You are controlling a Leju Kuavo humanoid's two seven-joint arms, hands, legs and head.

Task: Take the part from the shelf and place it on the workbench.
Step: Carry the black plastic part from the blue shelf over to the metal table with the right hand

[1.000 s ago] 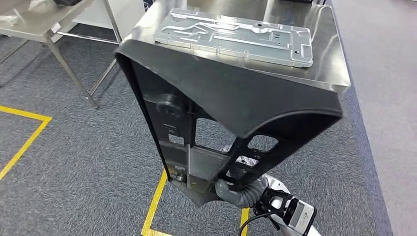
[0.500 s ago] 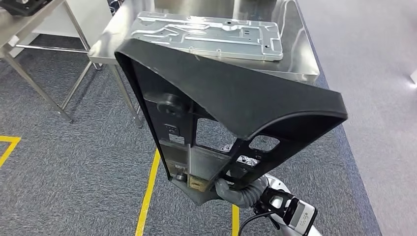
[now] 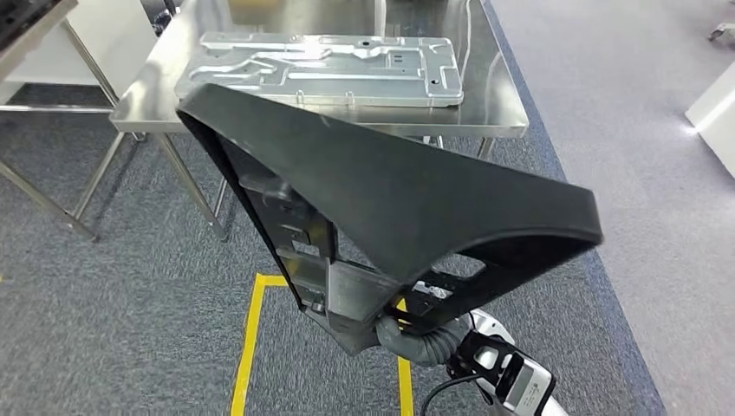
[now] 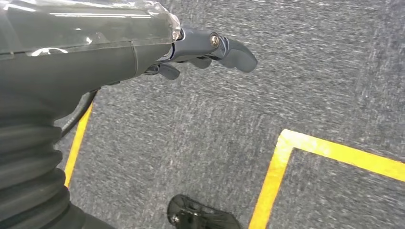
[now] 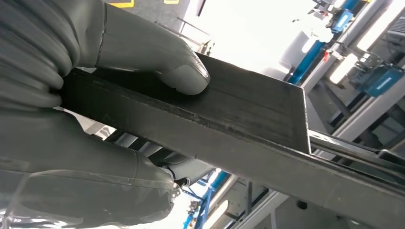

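The part [image 3: 407, 208] hangs before the tabletop [image 3: 494, 104], above the floor [image 3: 130, 286]. A plate [image 3: 321, 69] lies on the tabletop behind it. The right robot hand [image 5: 95, 119] grips the part's lower end.

I stood in a workshop: steel workbench [image 3: 485, 121] ahead of my hand, yellow floor tape [image 3: 247, 347] below it.

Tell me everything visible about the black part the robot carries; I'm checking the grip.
The black part is a large, matte, plastic-looking triangular shell, tilted, with cutouts and grey metal-looking inserts on its open underside. The right hand grips its lower edge, thumb pressed on top. It hangs in the air, short of the steel workbench, not touching it.
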